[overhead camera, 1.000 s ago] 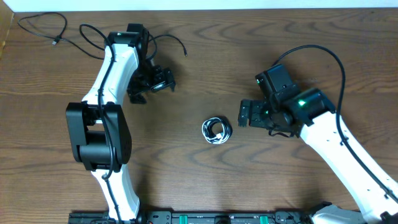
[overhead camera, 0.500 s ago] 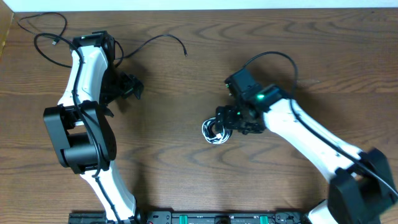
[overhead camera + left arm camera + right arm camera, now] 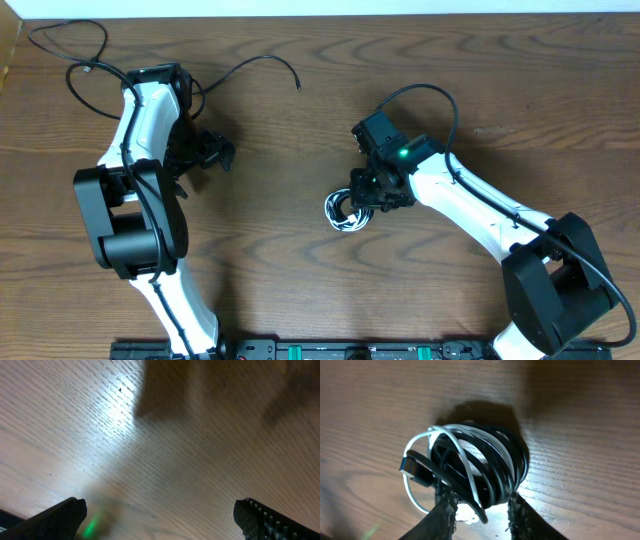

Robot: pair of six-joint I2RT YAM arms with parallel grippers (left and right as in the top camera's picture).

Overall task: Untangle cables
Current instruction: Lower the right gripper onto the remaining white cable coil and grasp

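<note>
A small coiled tangle of thin black and white cables (image 3: 345, 212) lies mid-table. My right gripper (image 3: 362, 194) is down on its right edge. In the right wrist view the black coils (image 3: 490, 462) and a white loop (image 3: 454, 442) sit just beyond my right gripper's (image 3: 481, 505) two fingertips, which do not yet press the bundle. A black plug with a blue tip (image 3: 415, 469) sticks out to the left. My left gripper (image 3: 208, 150) is open wide over bare wood (image 3: 160, 520), with nothing between its fingers.
A long thin black cable (image 3: 255, 62) runs along the far side and ends in a small plug (image 3: 298, 87). Another black cable (image 3: 60, 42) loops at the far left corner. A white strip (image 3: 320, 6) borders the table's back edge.
My right arm swung left and down onto the coiled bundle, and its jaws partly closed, not yet round the coils. The left arm moved left, away from the table's middle, staying open.
</note>
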